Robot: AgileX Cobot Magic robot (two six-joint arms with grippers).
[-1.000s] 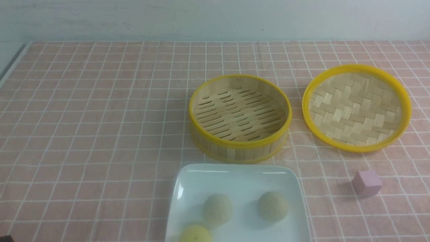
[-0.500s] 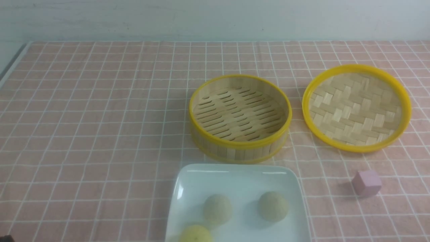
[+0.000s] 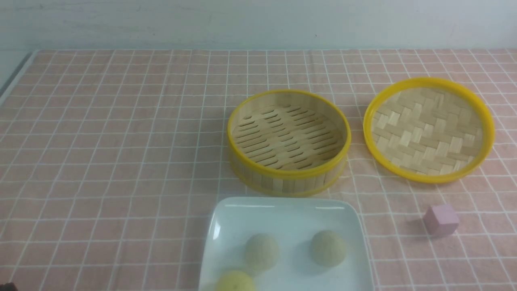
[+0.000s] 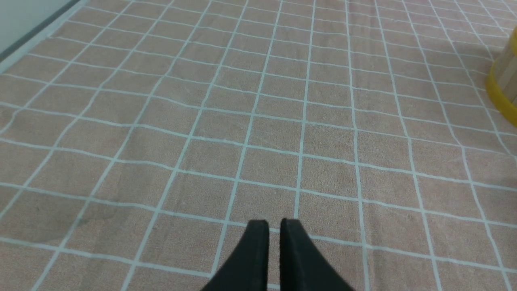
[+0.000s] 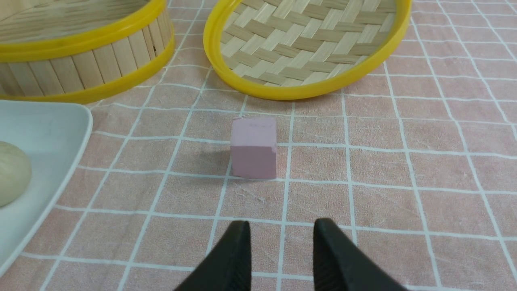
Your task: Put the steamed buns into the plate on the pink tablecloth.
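Two pale beige steamed buns (image 3: pixel 261 251) (image 3: pixel 328 248) lie in the white plate (image 3: pixel 282 216) at the front middle of the pink tablecloth (image 3: pixel 121 141). A third, yellower ball (image 3: pixel 235 281) sits at the plate's front edge, cut off by the frame. Neither gripper shows in the front view. My left gripper (image 4: pixel 274 222) is shut and empty over bare cloth. My right gripper (image 5: pixel 282 224) is open and empty, just short of the pink cube (image 5: pixel 254 147). One bun (image 5: pixel 10 173) and the plate's corner (image 5: pixel 52 121) show in the right wrist view.
The empty slatted bamboo steamer basket (image 3: pixel 287 139) stands just behind the plate. Its woven lid (image 3: pixel 428 129) lies upside down to the right. The pink cube (image 3: pixel 440 219) sits right of the plate. The basket's edge (image 4: pixel 505 76) shows in the left wrist view.
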